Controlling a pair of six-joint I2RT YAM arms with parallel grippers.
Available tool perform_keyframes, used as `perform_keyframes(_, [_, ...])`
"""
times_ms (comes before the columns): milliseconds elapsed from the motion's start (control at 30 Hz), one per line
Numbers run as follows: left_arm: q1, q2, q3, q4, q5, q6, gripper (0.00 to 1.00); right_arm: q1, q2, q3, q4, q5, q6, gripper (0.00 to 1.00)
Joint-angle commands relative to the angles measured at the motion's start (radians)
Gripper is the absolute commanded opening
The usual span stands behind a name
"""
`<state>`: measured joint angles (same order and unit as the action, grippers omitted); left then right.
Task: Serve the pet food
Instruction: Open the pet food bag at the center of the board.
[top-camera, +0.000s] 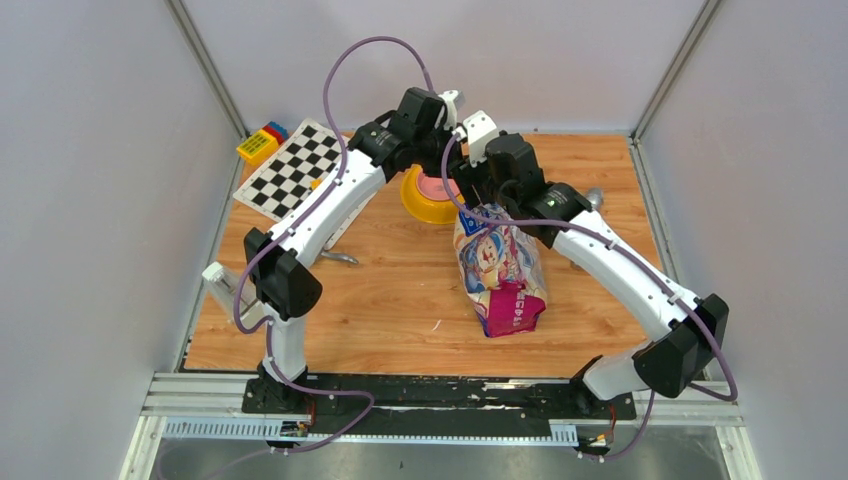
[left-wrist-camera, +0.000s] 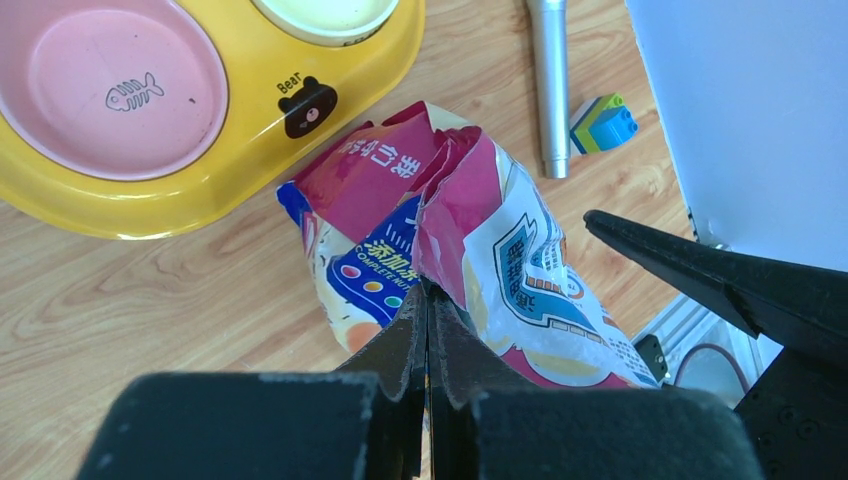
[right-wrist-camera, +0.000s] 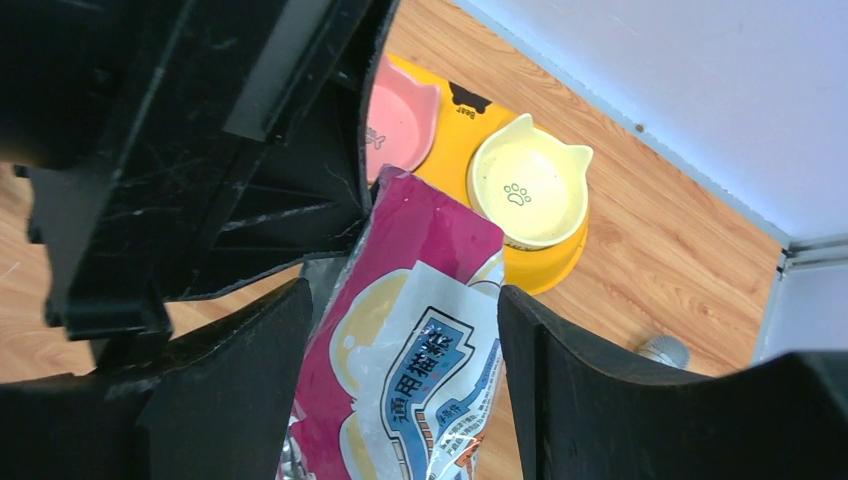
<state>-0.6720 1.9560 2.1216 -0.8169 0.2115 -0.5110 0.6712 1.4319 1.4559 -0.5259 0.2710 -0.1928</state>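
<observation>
The glossy blue-and-pink cat-print bag (top-camera: 500, 270) stands on the wooden table, just in front of the yellow double-bowl feeder (top-camera: 430, 195). The pet food itself is hidden inside the bag. In the left wrist view my left gripper (left-wrist-camera: 428, 292) is shut on a fold of the bag's top edge (left-wrist-camera: 470, 200). In the right wrist view my right gripper (right-wrist-camera: 405, 330) is open, one finger (right-wrist-camera: 240, 390) on each side of the bag's upper part (right-wrist-camera: 410, 360). The feeder's pink bowl (left-wrist-camera: 110, 90) and cream bowl (right-wrist-camera: 525, 180) hold nothing.
A silver-grey handle (left-wrist-camera: 548, 85) and a small toy block (left-wrist-camera: 605, 122) lie by the right wall behind the bag. A checkerboard sheet (top-camera: 295, 170) and coloured blocks (top-camera: 262, 140) sit at the back left. A small metal piece (top-camera: 340, 258) lies under the left arm.
</observation>
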Motion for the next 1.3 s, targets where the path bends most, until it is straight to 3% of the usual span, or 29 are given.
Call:
perform_keyframes(0, [-0.008, -0.006, 0.020, 0.002, 0.039, -0.010, 0.00, 0.005, 0.005, 0.008, 0.057, 0.089, -0.023, 0.69])
perform_keyframes(533, [-0.006, -0.010, 0.042, 0.023, 0.101, -0.037, 0.00, 0.023, 0.075, 0.018, -0.010, 0.174, -0.005, 0.64])
perform_keyframes(733, [-0.006, -0.008, 0.053, 0.027, 0.113, -0.042, 0.00, 0.033, 0.080, 0.034, -0.066, 0.074, 0.047, 0.60])
perform_keyframes(900, [-0.003, -0.009, 0.057, 0.027, 0.121, -0.044, 0.00, 0.034, 0.127, 0.012, -0.026, 0.205, -0.029, 0.39])
perform_keyframes(1100, [0.001, -0.021, 0.055, 0.027, 0.129, -0.046, 0.00, 0.034, 0.146, 0.002, -0.007, 0.294, -0.098, 0.00])
perform_keyframes(1267, [0.006, -0.038, 0.040, 0.013, 0.095, -0.040, 0.00, 0.033, 0.089, -0.037, 0.111, 0.421, -0.259, 0.00])
